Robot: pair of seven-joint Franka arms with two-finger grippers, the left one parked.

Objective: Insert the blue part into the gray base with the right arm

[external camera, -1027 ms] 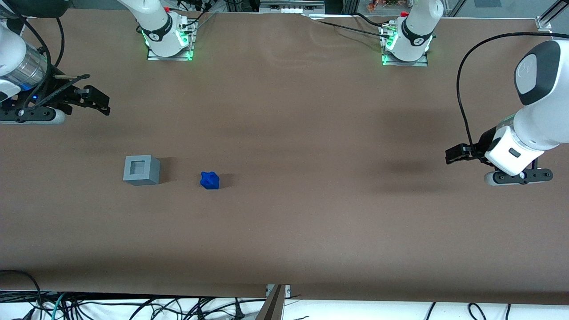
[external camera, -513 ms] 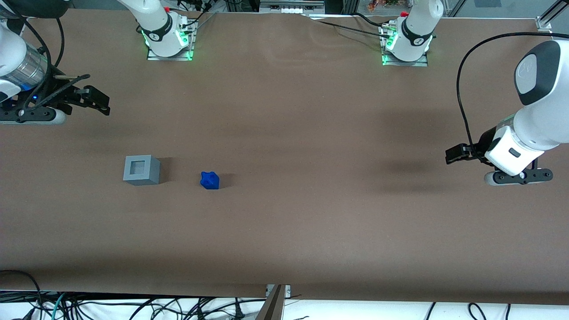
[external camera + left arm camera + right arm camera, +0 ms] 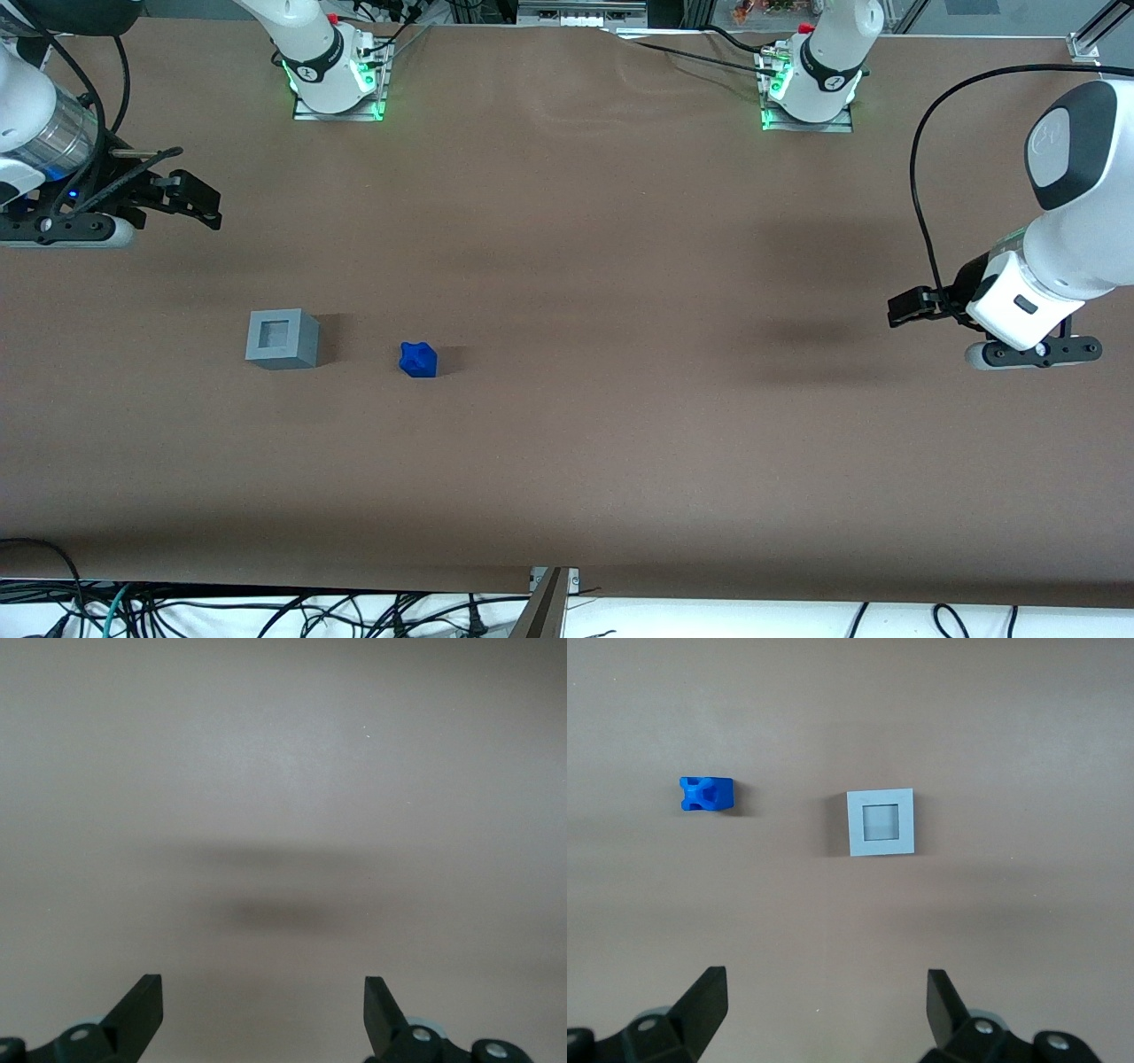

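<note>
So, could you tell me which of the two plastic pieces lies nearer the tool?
The gray base; the blue part sits beside it, farther from the open tool.

On the brown tabletop [image 3: 620,266] the gray base [image 3: 282,338] sat with its square recess facing up. The blue part [image 3: 418,359] lay near it, at about 3 o'clock, apart from it. The right arm's end effector [image 3: 190,197] hovered farther from the camera, at roughly 11 o'clock from the base.

The blue part [image 3: 418,359] is bright, plain blue. The gray base [image 3: 282,338] is light gray with a paler recess. The gripper [image 3: 190,199] is black above the plain brown table [image 3: 567,443].
</note>
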